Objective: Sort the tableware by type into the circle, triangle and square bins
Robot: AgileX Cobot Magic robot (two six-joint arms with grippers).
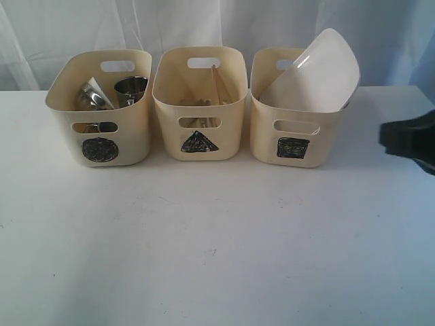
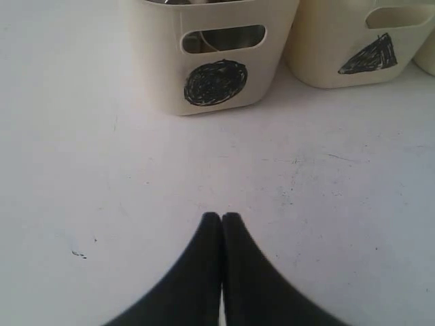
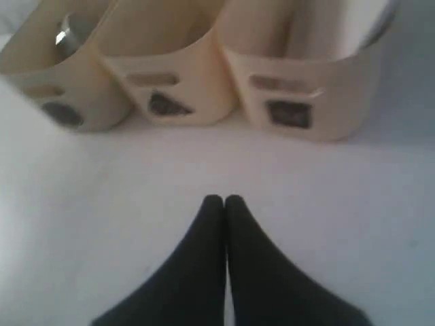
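The left gripper (image 2: 221, 216) and right gripper (image 3: 224, 199) were both clenched on nothing above the table (image 1: 217, 244); the white plate (image 1: 319, 71) leaned in the square bin (image 1: 264, 139).

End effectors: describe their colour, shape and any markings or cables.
The left end effector has two matte black fingers, broad at the base, tapering to rounded tips. The right end effector looks the same. No markings or cables show on either. The exterior view catches only a black, blocky part of the right arm at its edge.
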